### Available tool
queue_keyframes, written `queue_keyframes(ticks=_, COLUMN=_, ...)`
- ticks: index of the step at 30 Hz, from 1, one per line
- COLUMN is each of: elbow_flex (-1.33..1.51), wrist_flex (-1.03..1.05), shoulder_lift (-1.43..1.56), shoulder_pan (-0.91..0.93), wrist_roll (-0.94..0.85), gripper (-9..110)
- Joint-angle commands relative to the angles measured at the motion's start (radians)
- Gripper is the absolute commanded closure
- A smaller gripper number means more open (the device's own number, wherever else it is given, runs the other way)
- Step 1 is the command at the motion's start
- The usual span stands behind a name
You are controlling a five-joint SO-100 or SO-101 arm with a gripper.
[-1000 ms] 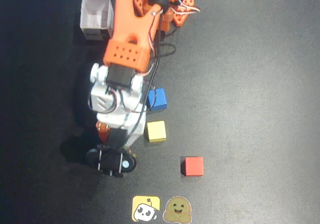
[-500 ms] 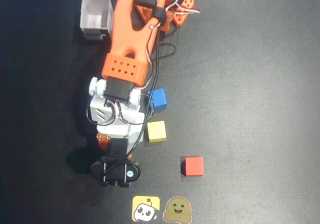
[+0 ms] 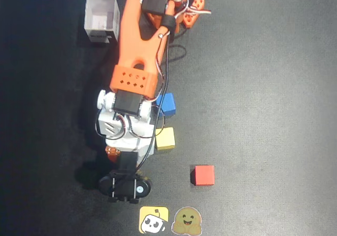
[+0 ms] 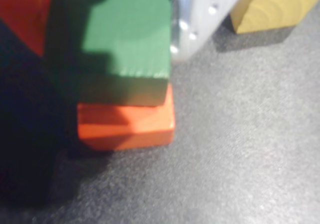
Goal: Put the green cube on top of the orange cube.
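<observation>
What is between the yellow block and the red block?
Nothing. In the overhead view only bare dark table lies between the yellow cube and the red cube; they sit apart.

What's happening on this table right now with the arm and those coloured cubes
The orange arm's gripper holds the green cube directly over the orange cube, apparently resting on it or nearly so. A yellow cube, blue cube and red cube sit apart on the dark table, untouched.
</observation>
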Motion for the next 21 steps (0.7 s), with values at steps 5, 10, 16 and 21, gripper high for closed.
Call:
queue_keyframes(ticks=5, elbow_flex=-0.078, wrist_flex=-0.012, shoulder_lift=-0.009, shoulder_pan=-0.012, wrist_roll=0.018, gripper=101)
queue_keyframes(ticks=10, elbow_flex=-0.106, wrist_flex=-0.014, shoulder_lift=-0.040, shoulder_pan=-0.011, wrist_roll=0.015, gripper=101)
queue_keyframes(ticks=16, elbow_flex=-0.123, wrist_flex=-0.014, shoulder_lift=-0.057, shoulder_pan=-0.008, wrist_roll=0.031, gripper=101)
queue_keyframes(ticks=21, elbow_flex=-0.123, wrist_flex=-0.014, shoulder_lift=-0.064, shoulder_pan=-0.008, wrist_roll=0.037, gripper=95)
